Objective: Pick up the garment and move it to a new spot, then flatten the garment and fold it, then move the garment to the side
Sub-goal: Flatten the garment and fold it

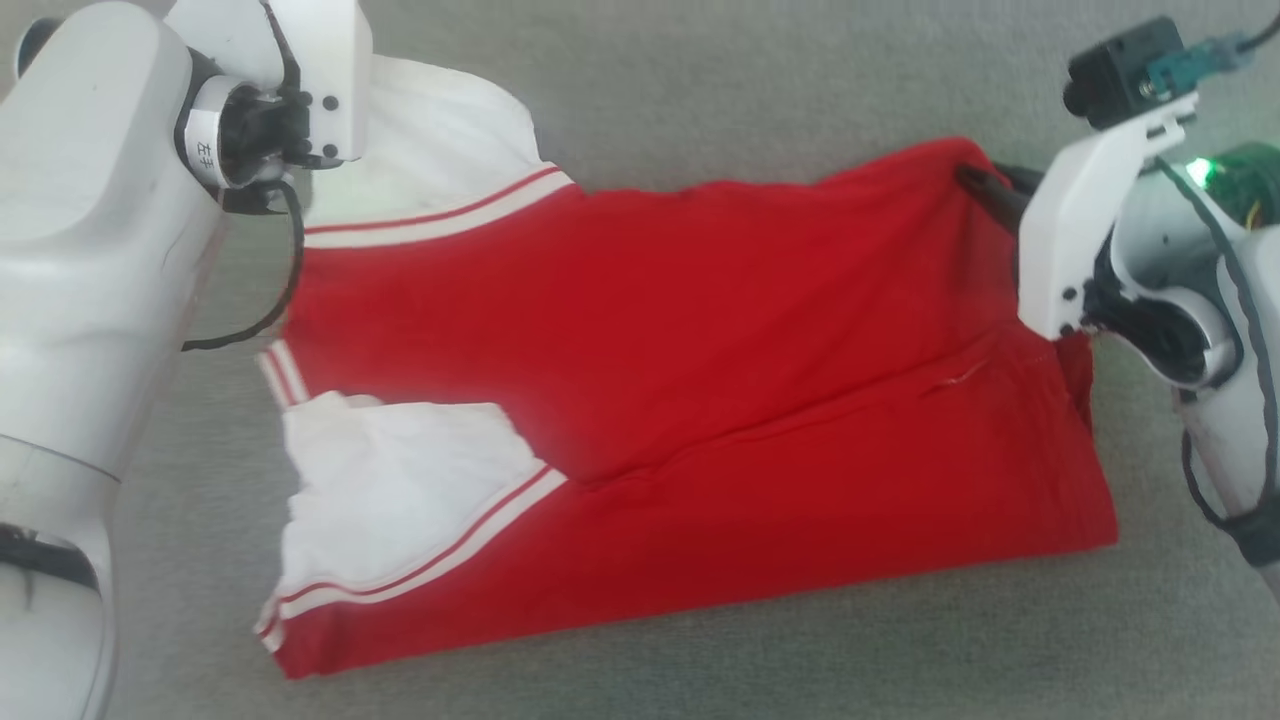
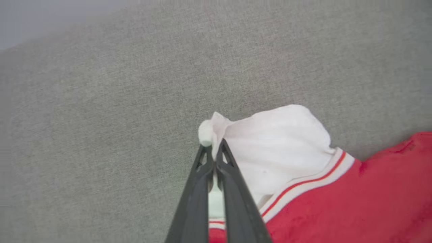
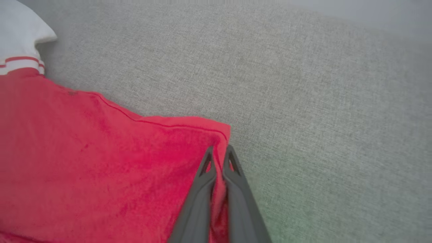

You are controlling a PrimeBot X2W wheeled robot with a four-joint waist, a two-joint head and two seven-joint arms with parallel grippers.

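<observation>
The garment [image 1: 650, 350], red with white sleeves and red-and-white striped trim, lies spread across a grey surface with its lower half folded up over itself. My left gripper [image 2: 216, 145] is shut on the edge of the far white sleeve [image 2: 280, 135], with white cloth bunched at its tips. In the head view my left wrist [image 1: 270, 90] covers that spot at the upper left. My right gripper [image 3: 219, 150] is shut on the far red corner of the garment [image 3: 101, 152]. Its dark fingers [image 1: 985, 190] show at the garment's upper right.
Grey woven fabric [image 1: 700, 80] lies under and all around the garment. My pale left arm [image 1: 80, 300] stands along the left edge of the head view, and my right arm [image 1: 1200, 300] along the right edge.
</observation>
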